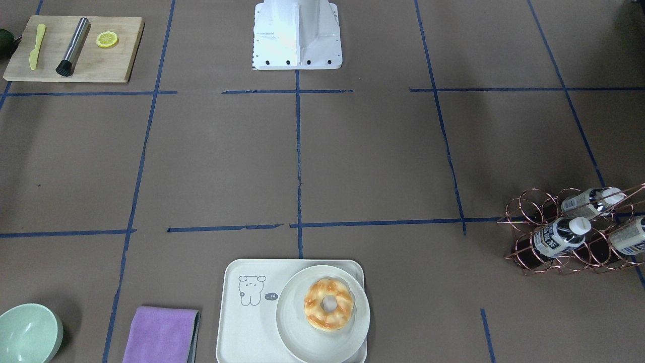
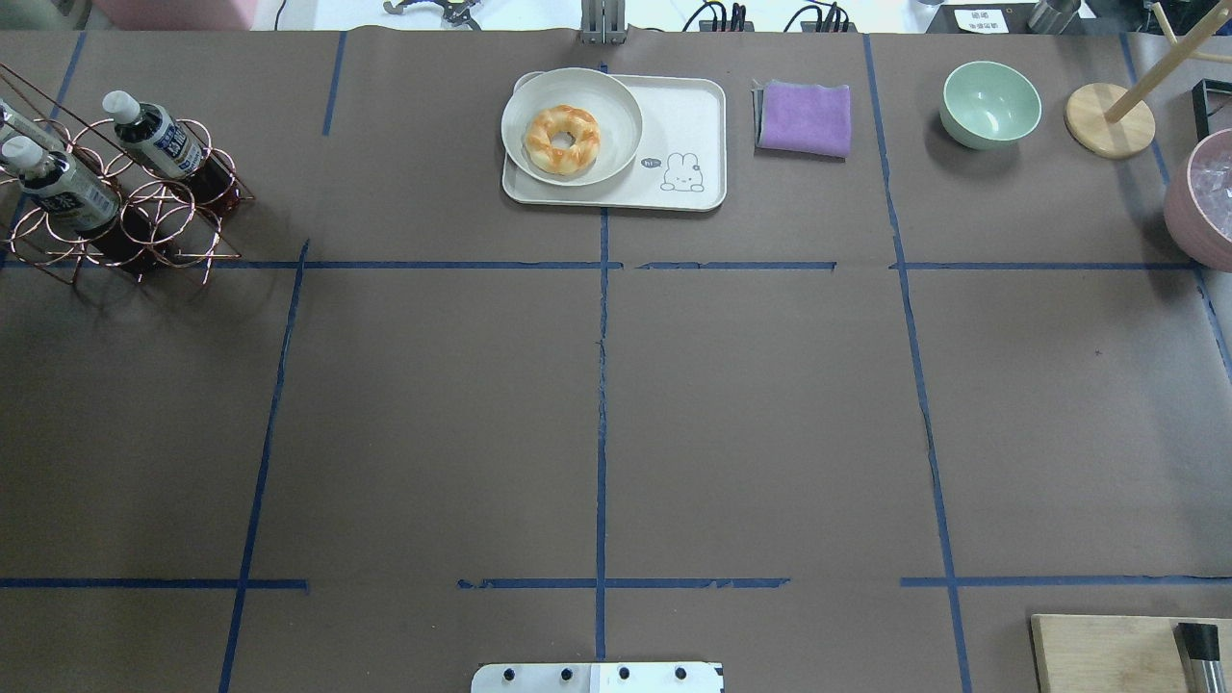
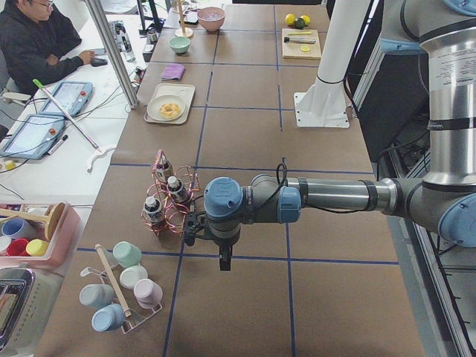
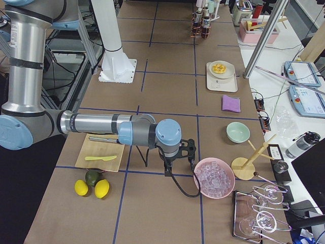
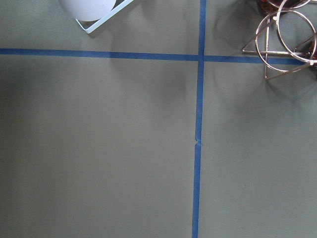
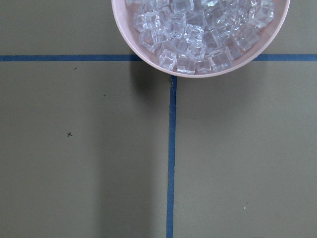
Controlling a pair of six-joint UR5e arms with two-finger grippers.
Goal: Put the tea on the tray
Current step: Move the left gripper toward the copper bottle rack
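We see the tea [image 1: 559,237] lying in the wire rack [image 1: 524,242], well apart from the tray [image 1: 242,327] with the donut plate [image 1: 289,322]. We cannot tell if the left tool [image 3: 224,259] or right tool [image 4: 167,170] is apart or together.

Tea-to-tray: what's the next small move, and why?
Probably swing the left gripper over the rack toward one tea bottle. The bottles sit in the rack on the robot's left, that arm hovers beside it, and the tray has bare space.
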